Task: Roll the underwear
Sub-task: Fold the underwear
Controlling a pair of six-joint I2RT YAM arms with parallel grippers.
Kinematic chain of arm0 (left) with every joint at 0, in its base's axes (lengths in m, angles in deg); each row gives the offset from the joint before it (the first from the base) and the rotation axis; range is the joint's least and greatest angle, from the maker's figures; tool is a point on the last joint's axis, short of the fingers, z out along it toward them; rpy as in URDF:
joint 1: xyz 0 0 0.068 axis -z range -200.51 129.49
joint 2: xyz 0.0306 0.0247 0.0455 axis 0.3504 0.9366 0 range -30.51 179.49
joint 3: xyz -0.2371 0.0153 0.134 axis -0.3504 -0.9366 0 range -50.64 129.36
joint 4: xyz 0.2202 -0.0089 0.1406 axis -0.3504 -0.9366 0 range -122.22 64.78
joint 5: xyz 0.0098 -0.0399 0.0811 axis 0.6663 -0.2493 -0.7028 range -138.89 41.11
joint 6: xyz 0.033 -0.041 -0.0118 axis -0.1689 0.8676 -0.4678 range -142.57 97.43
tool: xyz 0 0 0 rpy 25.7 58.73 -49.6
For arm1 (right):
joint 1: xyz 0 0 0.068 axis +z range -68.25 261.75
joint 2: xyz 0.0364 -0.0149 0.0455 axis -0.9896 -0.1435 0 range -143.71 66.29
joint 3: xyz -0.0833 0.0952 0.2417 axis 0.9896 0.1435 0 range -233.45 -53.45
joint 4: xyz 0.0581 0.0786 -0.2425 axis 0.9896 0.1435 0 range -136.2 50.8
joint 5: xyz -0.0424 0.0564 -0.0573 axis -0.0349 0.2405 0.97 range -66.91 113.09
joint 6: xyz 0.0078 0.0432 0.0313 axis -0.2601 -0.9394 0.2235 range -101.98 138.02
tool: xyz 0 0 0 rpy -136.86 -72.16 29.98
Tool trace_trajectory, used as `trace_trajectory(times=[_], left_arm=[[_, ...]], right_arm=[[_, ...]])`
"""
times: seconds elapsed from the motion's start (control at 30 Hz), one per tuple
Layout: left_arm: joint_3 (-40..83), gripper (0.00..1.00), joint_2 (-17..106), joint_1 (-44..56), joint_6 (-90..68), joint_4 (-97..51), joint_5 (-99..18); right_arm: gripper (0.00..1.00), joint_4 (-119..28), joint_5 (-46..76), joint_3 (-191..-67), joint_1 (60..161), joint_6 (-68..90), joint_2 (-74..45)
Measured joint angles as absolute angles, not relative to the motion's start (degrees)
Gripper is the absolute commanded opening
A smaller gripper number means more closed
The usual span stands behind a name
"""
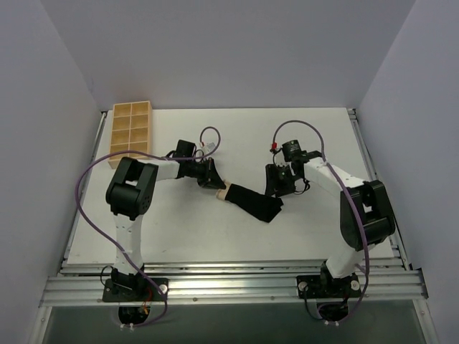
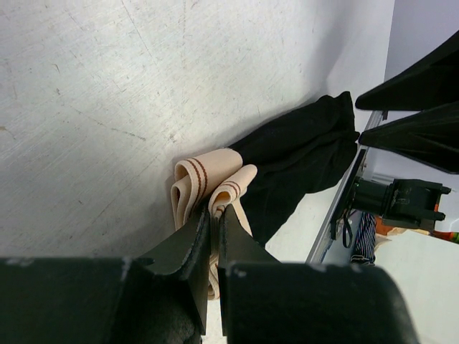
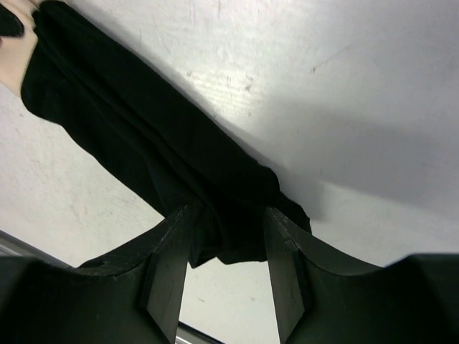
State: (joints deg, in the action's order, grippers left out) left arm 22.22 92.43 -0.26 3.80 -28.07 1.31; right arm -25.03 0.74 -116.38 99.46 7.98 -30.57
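Underwear: black fabric underwear with a beige elastic waistband (image 1: 251, 201), lying stretched on the white surface (image 1: 301, 129) between both arms.
Left tool (image 2: 214, 215): narrow, pinching the beige waistband.
Right tool (image 3: 229, 215): fingers apart, astride the black end; grip unclear.

Left arm (image 1: 128, 240), right arm (image 1: 324, 174): white links, black joints, purple cables (image 1: 81, 204).
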Motion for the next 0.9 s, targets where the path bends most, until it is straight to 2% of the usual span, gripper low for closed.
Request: trace_trajectory(times=[0.2, 0.73, 0.9], left_arm=[[22.75, 0.02, 92.95, -0.33, 3.82, -28.09, 1.75], [22.81, 0.02, 93.08, -0.37, 3.84, -28.07, 1.96], [22.81, 0.02, 93.06, -0.37, 3.82, -28.07, 1.96]], right_arm=[[0.38, -24.7, 0.3, -111.88, 99.49, 7.12, -27.84], [0.32, -25.86, -0.29, -111.18, 102.17, 5.64, -26.2], [0.17, -25.77, 0.94, -111.18, 102.44, 5.7, -26.29]])
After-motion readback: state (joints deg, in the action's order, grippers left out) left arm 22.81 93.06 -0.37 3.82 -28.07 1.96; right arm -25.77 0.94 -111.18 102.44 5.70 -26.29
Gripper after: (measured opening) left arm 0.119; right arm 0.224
